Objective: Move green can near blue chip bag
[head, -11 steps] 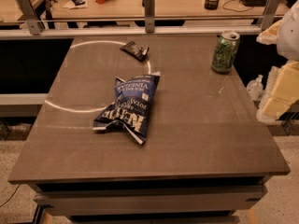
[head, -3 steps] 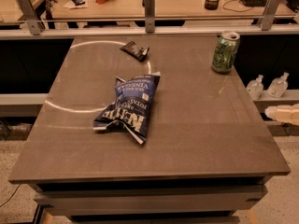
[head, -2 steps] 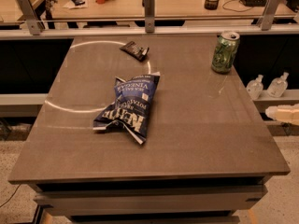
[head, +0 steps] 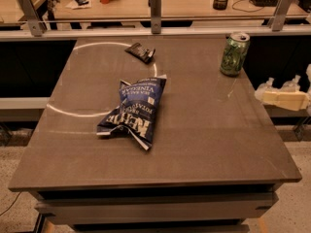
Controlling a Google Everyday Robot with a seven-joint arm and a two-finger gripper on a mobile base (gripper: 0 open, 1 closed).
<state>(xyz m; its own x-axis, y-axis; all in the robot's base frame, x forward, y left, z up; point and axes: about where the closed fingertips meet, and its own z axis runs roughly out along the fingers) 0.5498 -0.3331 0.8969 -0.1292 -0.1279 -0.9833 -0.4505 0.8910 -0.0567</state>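
Note:
The green can (head: 234, 54) stands upright near the table's far right corner, silver top open. The blue chip bag (head: 136, 111) lies flat at the middle of the table, well to the left of and nearer than the can. My gripper (head: 282, 93) shows as pale parts just off the table's right edge, lower than and to the right of the can, touching nothing. The can and the bag are far apart.
A small black wrapper (head: 140, 52) lies at the far middle of the brown table (head: 209, 144). A white ring is drawn on the left half. A rail with metal posts (head: 155, 4) runs behind the table, with a cluttered desk beyond.
My arm has moved down and along, staying just off the table's right edge. Over the last second nothing else has moved. Can and bag are where they were.

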